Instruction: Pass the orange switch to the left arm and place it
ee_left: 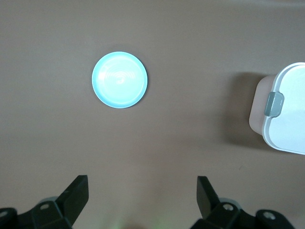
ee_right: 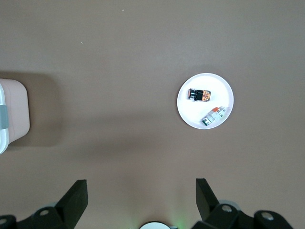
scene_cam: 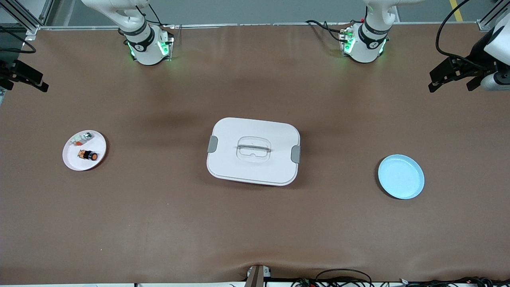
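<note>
The orange switch [scene_cam: 88, 155] lies on its side on a small white plate [scene_cam: 71, 159] toward the right arm's end of the table; it also shows in the right wrist view [ee_right: 199, 95]. The white box [scene_cam: 253, 150] with grey latches sits closed at the table's middle. My right gripper [scene_cam: 24, 79] is open and empty, held high at the right arm's end of the table; its own view [ee_right: 141, 186] shows table and the edge of a white round thing between the fingers. My left gripper [scene_cam: 452, 81] is open and empty, held high at the left arm's end; it also shows in its own view [ee_left: 142, 183].
A white-and-silver part [scene_cam: 81, 138] lies on the same white plate, farther from the front camera than the switch. A light blue plate [scene_cam: 401, 176] holding nothing sits toward the left arm's end. Brown table surface lies between the box and each plate.
</note>
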`<action>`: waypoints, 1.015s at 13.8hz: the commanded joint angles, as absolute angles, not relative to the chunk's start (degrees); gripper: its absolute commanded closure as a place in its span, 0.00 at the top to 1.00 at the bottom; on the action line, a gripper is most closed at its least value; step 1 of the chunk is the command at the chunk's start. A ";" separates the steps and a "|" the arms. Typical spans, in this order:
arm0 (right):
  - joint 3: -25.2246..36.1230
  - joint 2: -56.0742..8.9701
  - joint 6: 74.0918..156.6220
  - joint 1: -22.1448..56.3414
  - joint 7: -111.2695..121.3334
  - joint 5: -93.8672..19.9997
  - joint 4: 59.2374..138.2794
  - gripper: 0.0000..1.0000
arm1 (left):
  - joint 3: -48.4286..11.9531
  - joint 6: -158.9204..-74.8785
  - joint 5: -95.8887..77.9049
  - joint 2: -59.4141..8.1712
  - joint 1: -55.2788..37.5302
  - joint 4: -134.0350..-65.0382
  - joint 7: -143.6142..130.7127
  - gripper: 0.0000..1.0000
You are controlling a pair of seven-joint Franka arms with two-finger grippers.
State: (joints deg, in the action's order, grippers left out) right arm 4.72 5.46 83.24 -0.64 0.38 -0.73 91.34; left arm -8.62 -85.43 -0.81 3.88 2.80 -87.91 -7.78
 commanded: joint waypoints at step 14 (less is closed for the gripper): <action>4.13 5.98 82.71 -1.49 0.18 -1.23 91.14 1.00 | -8.44 -84.29 0.53 3.43 3.08 -85.78 -7.73 1.00</action>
